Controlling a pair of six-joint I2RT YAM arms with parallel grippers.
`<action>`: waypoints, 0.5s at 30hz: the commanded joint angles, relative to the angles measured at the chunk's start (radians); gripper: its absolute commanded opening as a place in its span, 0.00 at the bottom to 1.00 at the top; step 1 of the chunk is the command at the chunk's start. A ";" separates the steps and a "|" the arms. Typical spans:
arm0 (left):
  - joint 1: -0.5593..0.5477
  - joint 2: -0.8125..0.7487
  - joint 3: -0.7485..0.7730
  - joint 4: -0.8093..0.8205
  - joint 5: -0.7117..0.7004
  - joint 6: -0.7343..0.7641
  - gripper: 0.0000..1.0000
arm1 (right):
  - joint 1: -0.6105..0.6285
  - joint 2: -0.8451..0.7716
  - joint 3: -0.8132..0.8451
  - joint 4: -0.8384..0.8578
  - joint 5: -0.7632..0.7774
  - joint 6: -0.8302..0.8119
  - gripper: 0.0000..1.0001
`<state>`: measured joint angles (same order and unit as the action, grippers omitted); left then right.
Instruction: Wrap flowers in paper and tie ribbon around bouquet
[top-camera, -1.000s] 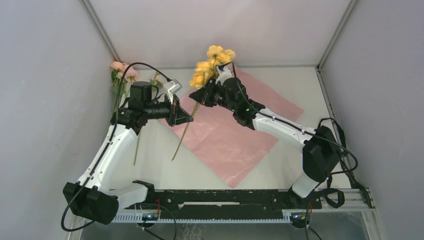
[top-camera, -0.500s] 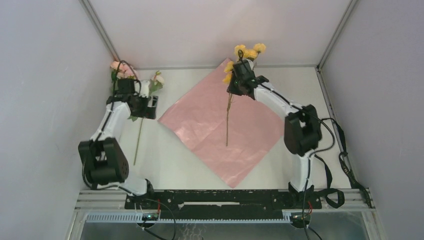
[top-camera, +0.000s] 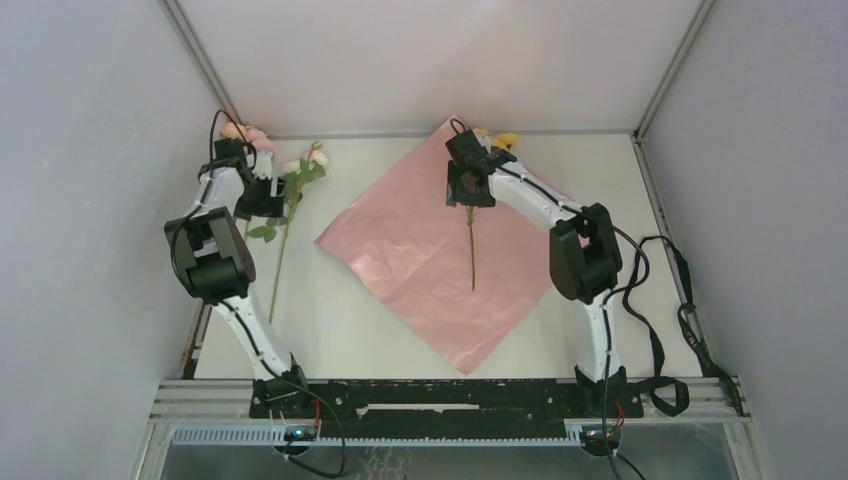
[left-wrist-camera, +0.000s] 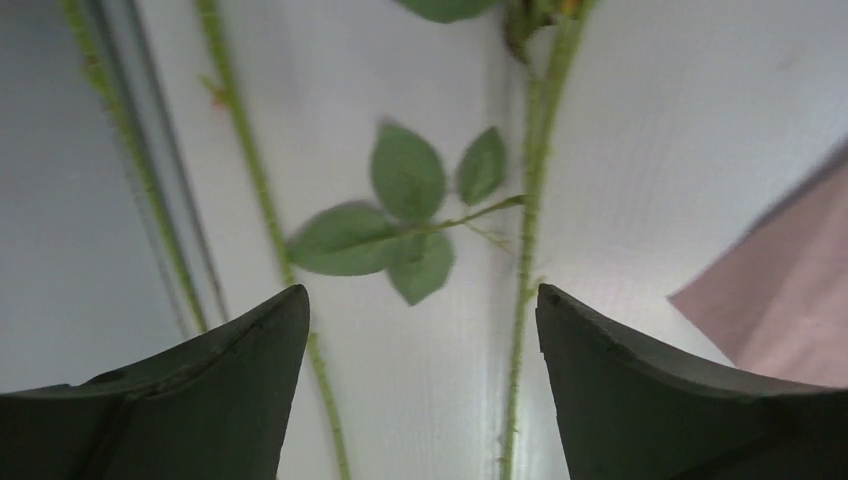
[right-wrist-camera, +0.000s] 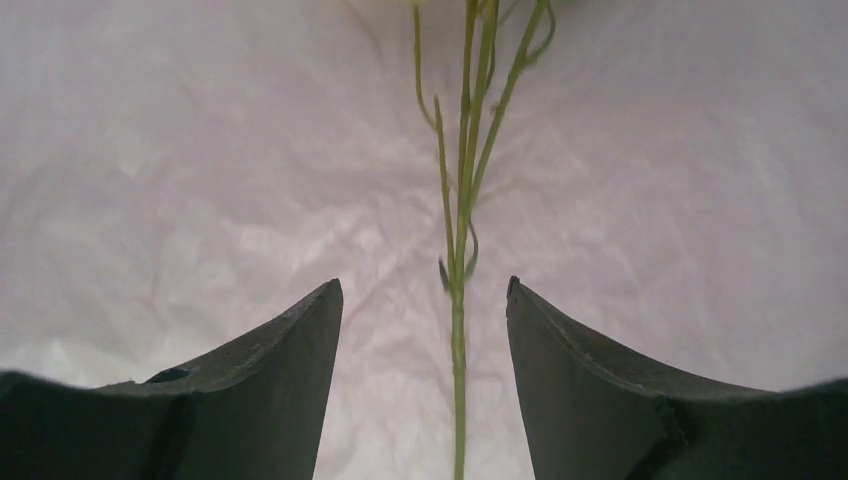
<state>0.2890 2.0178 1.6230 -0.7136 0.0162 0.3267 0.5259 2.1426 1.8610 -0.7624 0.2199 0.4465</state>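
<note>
Shows the paper (top-camera: 440, 260) laid as a diamond on the tabletop (top-camera: 340, 320), probably so stems run along the diagonal for rolling into a cone. Finds one yellow-flowered stem (top-camera: 471, 250) lying on it, blooms at the far corner, right tool (right-wrist-camera: 424, 290) low over it, jaws apart on either side, gripping nothing. Places the left tool (left-wrist-camera: 422, 292) over the pink and white flowers (top-camera: 290, 175), off the paper at the far left, jaws wide, green stems (left-wrist-camera: 527, 250) in the gap, nothing gripped, seemingly poised for another pick. Cannot spot the ribbon. Reads no brand, label or writing anywhere.
</note>
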 joint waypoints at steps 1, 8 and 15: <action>-0.010 -0.008 0.044 -0.046 0.272 0.024 0.89 | 0.040 -0.166 -0.087 -0.010 0.034 -0.030 0.70; -0.039 0.126 0.134 -0.085 0.200 -0.002 0.88 | 0.101 -0.315 -0.215 0.011 0.075 -0.018 0.70; -0.098 0.257 0.324 -0.221 0.073 -0.086 0.79 | 0.153 -0.452 -0.376 0.090 0.052 -0.032 0.70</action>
<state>0.2302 2.2311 1.8141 -0.8383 0.1547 0.3046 0.6559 1.7828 1.5463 -0.7399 0.2607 0.4389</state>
